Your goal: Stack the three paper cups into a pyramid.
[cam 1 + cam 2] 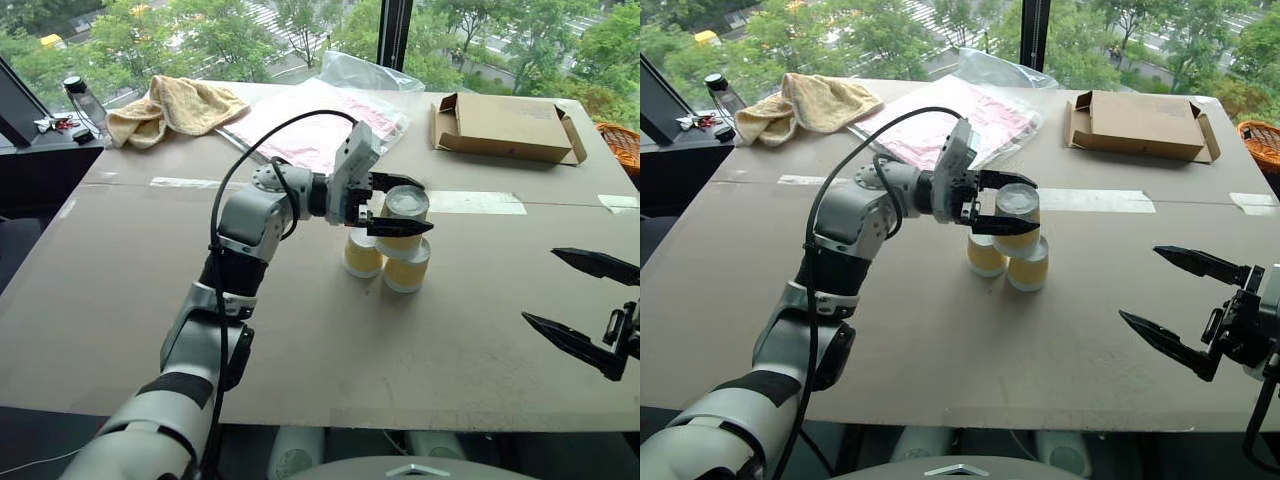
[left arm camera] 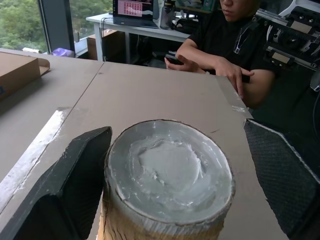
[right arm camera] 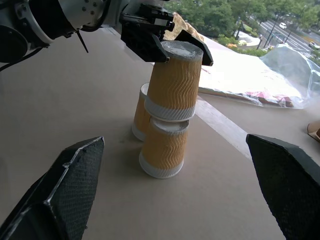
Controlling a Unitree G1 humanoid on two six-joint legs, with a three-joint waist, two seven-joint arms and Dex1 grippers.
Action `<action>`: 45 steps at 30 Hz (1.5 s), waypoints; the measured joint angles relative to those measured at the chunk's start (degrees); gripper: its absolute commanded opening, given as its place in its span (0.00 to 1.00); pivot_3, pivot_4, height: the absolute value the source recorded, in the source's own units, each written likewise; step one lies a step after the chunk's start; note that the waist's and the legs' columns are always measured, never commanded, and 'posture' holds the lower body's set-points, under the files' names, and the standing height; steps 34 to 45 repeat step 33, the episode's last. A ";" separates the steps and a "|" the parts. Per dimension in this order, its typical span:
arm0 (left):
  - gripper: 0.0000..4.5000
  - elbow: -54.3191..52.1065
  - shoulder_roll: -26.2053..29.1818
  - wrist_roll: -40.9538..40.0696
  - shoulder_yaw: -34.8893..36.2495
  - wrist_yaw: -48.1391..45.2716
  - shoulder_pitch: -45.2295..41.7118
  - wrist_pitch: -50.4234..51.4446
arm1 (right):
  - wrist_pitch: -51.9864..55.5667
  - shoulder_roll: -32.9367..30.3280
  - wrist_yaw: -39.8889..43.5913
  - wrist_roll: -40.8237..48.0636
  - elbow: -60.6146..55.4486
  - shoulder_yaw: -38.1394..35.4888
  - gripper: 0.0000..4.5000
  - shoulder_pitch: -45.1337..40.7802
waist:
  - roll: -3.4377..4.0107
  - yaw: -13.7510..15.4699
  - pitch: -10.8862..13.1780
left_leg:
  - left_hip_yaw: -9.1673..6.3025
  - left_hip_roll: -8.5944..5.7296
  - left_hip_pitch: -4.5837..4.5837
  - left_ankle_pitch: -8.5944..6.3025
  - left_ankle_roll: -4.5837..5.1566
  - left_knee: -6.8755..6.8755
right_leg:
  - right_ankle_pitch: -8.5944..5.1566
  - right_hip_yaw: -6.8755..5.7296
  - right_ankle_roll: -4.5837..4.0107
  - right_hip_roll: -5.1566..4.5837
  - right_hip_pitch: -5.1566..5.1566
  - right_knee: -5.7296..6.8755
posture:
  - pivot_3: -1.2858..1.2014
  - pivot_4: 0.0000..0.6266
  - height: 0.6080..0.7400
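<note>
Three paper cups of ribbed yellow paper stand upside down at the table's middle as a pyramid. Two lower cups (image 1: pixel 363 258) (image 1: pixel 407 268) stand side by side, and the top cup (image 1: pixel 407 205) rests across them, a little tilted. My left gripper (image 1: pixel 1037 206) is open, level, with one black finger on each side of the top cup (image 2: pixel 167 175). One finger (image 2: pixel 75 175) lies close against the cup's side, the other (image 2: pixel 280 170) stands clear of it. My right gripper (image 1: pixel 1140 283) hangs open and empty to the right, well apart from the cups (image 3: pixel 162 147).
A flat cardboard box (image 1: pixel 505 125) lies at the back right, a plastic bag with pink paper (image 1: pixel 320 120) at the back middle, a yellow towel (image 1: pixel 180 105) and a bottle (image 1: pixel 85 100) at the back left. A person (image 2: pixel 225 45) sits at the table's right side.
</note>
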 measured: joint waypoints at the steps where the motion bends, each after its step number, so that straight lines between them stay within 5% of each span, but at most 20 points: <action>1: 0.99 -1.96 0.95 -1.08 0.78 0.59 0.75 1.50 | 0.00 0.28 0.26 0.00 0.06 -0.02 1.00 0.10 | 0.01 -0.01 0.00 | 0.01 0.00 0.03 0.00 0.00 -0.01 | 0.00 0.01 0.00 0.00 0.00 0.03 | 0.52 0.24 1.00; 14: 0.99 -14.00 7.97 -12.98 18.33 11.85 11.12 10.61 | -0.02 0.88 3.23 -0.30 5.37 0.76 1.00 -2.42 | 0.03 0.13 0.01 | 0.07 0.00 0.19 0.00 0.00 0.00 | 0.00 0.06 0.00 -0.04 0.10 0.08 | 0.52 0.24 1.00; 32: 0.99 -18.88 19.52 -9.50 28.83 7.72 56.82 -5.66 | -1.00 1.74 10.72 -7.25 18.66 -3.10 1.00 7.59 | 0.04 0.18 -0.01 | 0.33 0.04 0.39 -0.01 0.00 -0.11 | -0.15 0.26 -0.24 -0.15 0.09 0.03 | 0.52 0.24 1.00; 45: 0.99 -18.87 19.53 -9.50 29.05 7.57 57.91 -5.89 | -1.24 1.74 10.84 -7.53 19.26 -3.12 1.00 7.53 | 0.05 0.17 -0.01 | 0.35 0.04 0.40 -0.01 0.00 -0.10 | -0.16 0.27 -0.23 -0.16 0.10 0.03 | 0.52 0.24 1.00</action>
